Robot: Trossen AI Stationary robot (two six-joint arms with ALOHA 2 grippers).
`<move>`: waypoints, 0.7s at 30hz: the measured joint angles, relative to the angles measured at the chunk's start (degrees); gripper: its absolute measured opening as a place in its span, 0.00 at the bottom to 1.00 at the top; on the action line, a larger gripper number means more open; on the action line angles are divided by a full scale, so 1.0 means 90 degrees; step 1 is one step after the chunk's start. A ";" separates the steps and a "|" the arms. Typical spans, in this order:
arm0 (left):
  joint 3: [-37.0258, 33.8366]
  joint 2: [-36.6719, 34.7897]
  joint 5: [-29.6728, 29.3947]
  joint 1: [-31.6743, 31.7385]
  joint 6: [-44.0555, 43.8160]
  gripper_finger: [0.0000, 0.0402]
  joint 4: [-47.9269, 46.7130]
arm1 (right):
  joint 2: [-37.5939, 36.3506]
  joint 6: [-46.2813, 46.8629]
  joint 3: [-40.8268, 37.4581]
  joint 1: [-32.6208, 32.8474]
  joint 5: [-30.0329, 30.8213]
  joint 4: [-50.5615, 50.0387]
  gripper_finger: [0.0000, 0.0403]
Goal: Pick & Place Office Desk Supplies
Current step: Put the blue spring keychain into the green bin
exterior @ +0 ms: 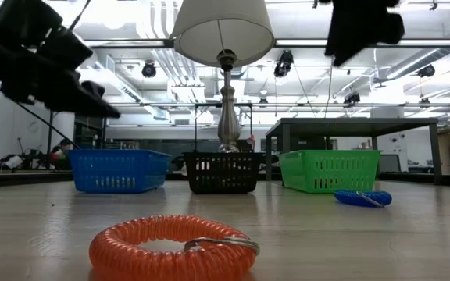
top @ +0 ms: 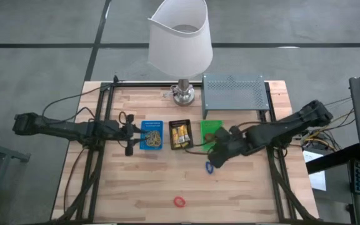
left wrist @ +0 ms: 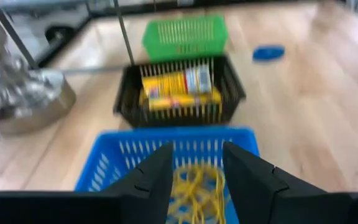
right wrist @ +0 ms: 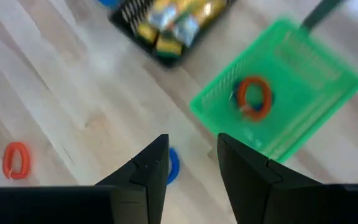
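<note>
While bands fill the blue tray point(top: 152, 135), packets the black point(top: 180, 134) and a ring the green point(right wrist: 278, 93), blue ring point(top: 209, 167) and red ring point(top: 179, 202) remain on the worktop point(top: 242, 194), right hand point(top: 216, 159) open above the blue ring, left hand point(top: 132, 134) open, both empty

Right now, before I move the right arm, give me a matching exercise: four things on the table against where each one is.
1. tangled tan rubber bands
2. yellow packets with red marks
3. blue coiled ring
4. red coiled ring

A. bare wood, near front edge
B. blue plastic tray
C. bare wood, below the right gripper
D. black plastic tray

Pairs: 1-B, 2-D, 3-C, 4-A
</note>
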 joint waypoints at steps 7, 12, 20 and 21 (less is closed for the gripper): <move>-0.0001 0.0002 0.0001 0.0000 0.0000 0.36 -0.0905 | 0.0519 0.1001 -0.0039 0.0153 -0.0276 -0.0232 0.33; -0.0001 0.0002 0.0001 0.0000 0.0002 0.36 -0.1153 | 0.0714 0.1314 -0.0039 0.0299 -0.0253 -0.0221 0.33; -0.0001 0.0002 0.0001 0.0000 0.0002 0.36 -0.1176 | 0.0709 0.1537 -0.0107 0.0323 -0.0223 -0.0155 0.33; -0.0001 0.0002 0.0001 0.0000 0.0002 0.36 -0.1176 | 0.0708 0.1618 -0.0114 0.0326 -0.0223 -0.0150 0.33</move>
